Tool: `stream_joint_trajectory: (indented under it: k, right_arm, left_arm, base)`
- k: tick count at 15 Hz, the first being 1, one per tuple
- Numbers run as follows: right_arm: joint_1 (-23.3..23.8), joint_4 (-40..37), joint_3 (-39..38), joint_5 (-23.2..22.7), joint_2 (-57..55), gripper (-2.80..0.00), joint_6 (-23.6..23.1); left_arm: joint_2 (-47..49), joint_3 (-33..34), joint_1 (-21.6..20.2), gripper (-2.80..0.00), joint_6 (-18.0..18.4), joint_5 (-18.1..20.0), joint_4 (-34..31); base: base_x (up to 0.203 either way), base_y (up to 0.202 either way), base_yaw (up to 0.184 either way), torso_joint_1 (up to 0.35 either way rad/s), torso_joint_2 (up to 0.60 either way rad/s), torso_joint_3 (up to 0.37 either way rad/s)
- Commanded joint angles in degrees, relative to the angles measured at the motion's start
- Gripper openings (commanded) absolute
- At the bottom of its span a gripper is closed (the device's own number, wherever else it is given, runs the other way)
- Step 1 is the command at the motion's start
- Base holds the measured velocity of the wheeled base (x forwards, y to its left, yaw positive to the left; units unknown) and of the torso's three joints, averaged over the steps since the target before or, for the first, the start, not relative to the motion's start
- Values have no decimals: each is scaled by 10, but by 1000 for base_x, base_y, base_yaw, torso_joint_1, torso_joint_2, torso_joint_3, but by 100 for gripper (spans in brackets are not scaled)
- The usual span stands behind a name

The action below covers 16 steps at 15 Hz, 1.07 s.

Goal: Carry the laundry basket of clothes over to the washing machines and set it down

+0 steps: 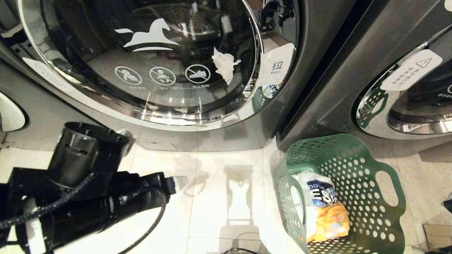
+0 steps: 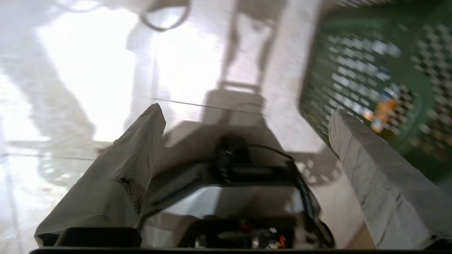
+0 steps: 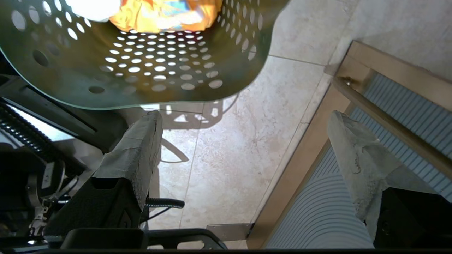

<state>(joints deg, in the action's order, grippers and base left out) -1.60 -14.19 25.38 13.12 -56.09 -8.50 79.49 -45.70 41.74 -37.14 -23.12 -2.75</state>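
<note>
The dark green laundry basket (image 1: 370,208) stands on the tiled floor at the lower right, right in front of the washing machines (image 1: 159,63). The clothes (image 1: 325,211) lie heaped inside it, white with blue print on top of yellow-orange. My left arm (image 1: 88,183) reaches in low at the left, well apart from the basket. In the left wrist view the left gripper (image 2: 245,111) is open and empty, with the basket (image 2: 370,70) off to one side. The right gripper (image 3: 244,113) is open over bare floor, just outside the basket's wall (image 3: 141,81). The clothes (image 3: 162,17) show over the rim.
A second washing machine (image 1: 406,88) stands behind the basket on the right. A white PULL label (image 1: 277,65) and a paper scrap (image 1: 224,65) sit on the first door. A wooden frame with a ribbed grey panel (image 3: 339,215) borders the floor by the right gripper.
</note>
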Motion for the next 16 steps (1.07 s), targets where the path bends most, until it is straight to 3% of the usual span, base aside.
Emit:
stream_joint_trajectory:
  k: [1,3,5,7,8,10,11,13,14,16]
  right_arm:
    - [0,-1,-39,3,66,0,5]
    - [0,-1,-90,3,119,0,10]
    - [-1,-1,-127,-2,173,0,11]
    - [-1,-1,-157,-39,222,0,8]
    - [-2,-2,-173,-86,242,0,6]
    - [-2,-4,-195,-162,260,0,7]
    - [-2,-4,-196,-166,252,0,9]
    - [-1,-5,-196,-159,255,0,15]
    - [0,-4,-196,-155,265,0,15]
    - [3,-5,-196,-152,301,0,15]
  left_arm:
    - [-22,42,-83,0,3,-11,1]
    - [-58,129,-195,0,12,-19,5]
    - [-138,218,-275,0,18,-24,9]
    - [-214,284,-327,0,26,-27,13]
    - [-257,311,-338,0,42,-27,13]
    - [-351,334,-332,0,138,-10,14]
    - [-400,343,-320,0,203,21,13]
    - [-475,387,-302,0,372,114,8]
    - [-493,416,-296,0,417,142,7]
    - [-494,424,-295,0,443,172,-6]
  base:
    - [0,0,0,0,0,0]
    - [0,0,0,0,0,0]
    - [0,0,0,0,0,0]
    - [0,0,0,0,0,0]
    - [0,0,0,0,0,0]
    - [0,0,0,0,0,0]
    - [0,0,0,0,0,0]
    - [0,0,0,0,0,0]
    - [0,0,0,0,0,0]
    - [0,0,0,0,0,0]
